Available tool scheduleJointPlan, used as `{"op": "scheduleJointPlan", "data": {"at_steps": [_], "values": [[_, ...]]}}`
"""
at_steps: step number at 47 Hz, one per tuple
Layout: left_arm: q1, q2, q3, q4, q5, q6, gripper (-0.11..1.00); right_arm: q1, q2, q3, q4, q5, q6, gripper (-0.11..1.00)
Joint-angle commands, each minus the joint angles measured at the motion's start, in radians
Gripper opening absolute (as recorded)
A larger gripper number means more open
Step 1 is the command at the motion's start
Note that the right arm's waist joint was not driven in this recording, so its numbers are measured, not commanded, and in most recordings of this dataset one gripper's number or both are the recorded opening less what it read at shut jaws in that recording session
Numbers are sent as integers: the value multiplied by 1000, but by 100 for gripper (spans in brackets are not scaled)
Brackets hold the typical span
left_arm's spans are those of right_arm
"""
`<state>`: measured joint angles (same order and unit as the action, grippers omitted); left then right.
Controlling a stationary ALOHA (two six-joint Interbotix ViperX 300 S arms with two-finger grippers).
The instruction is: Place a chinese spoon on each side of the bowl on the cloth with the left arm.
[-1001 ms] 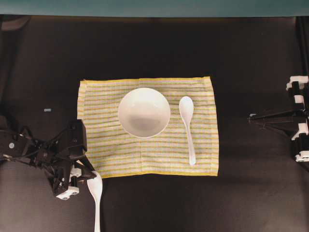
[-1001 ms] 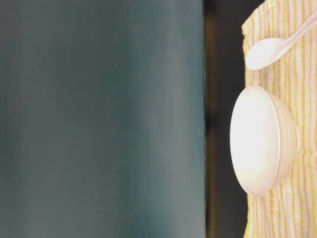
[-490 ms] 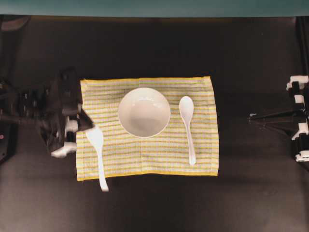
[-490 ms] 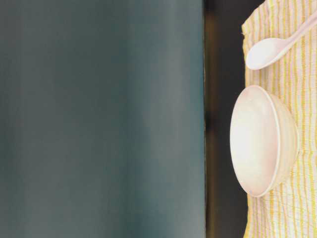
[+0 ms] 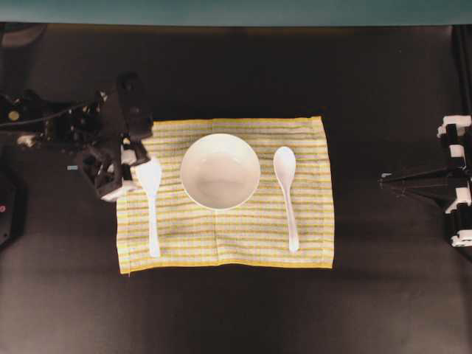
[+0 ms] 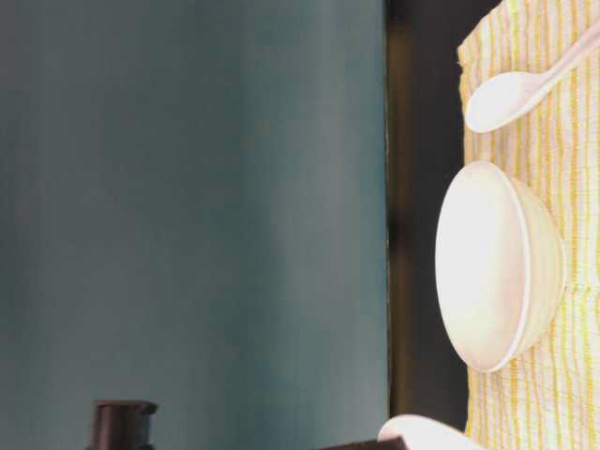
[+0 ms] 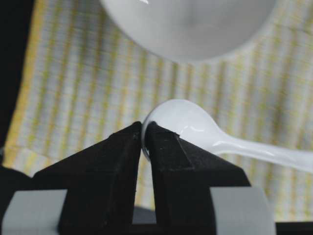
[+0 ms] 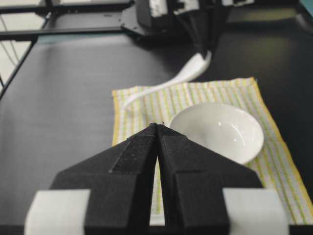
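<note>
The white bowl point(image 5: 220, 171) sits on the striped cloth point(image 5: 243, 236), with one white chinese spoon point(image 5: 286, 195) lying flat to its right. My left gripper point(image 5: 139, 170) is shut on the rim of a second chinese spoon point(image 5: 151, 214), over the cloth's left part beside the bowl. In the left wrist view the left gripper point(image 7: 145, 129) pinches that spoon point(image 7: 195, 128) just in front of the bowl point(image 7: 190, 24). The right wrist view shows this spoon point(image 8: 188, 72) tilted, scoop end raised, handle end down at the cloth point(image 8: 137, 98). My right gripper point(image 8: 158, 126) is shut on nothing, off the cloth's right edge point(image 5: 385, 178).
The black table point(image 5: 236, 310) surrounds the cloth. A teal wall point(image 6: 187, 187) runs along the back. The right arm's frame with white blocks point(image 5: 457, 155) stands at the right edge. A small grey mark point(image 5: 71, 168) lies just in front of the left arm.
My left gripper has carried the spoon from the table's front left, off the cloth, backward and onto the cloth's left part beside the bowl. The right arm has not moved.
</note>
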<state>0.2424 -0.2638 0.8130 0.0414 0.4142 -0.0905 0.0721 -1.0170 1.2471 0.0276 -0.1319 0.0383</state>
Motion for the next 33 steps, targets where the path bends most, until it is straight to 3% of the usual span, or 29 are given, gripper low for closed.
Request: {"op": "scheduleJointPlan", "data": {"at_steps": [1, 17, 22, 29, 33], "values": [[28, 20, 0, 3, -57, 9, 7, 0, 5, -6, 2, -5, 6, 0], [34, 81, 8, 3, -100, 31, 9, 0, 5, 2, 2, -5, 6, 0], [34, 81, 15, 3, -100, 25, 34, 0, 3, 2, 2, -5, 6, 0], [34, 78, 32, 3, -109, 25, 77, 0, 5, 2, 2, -5, 6, 0], [34, 69, 38, 3, -124, 18, 89, 0, 5, 2, 2, -5, 8, 0]]}}
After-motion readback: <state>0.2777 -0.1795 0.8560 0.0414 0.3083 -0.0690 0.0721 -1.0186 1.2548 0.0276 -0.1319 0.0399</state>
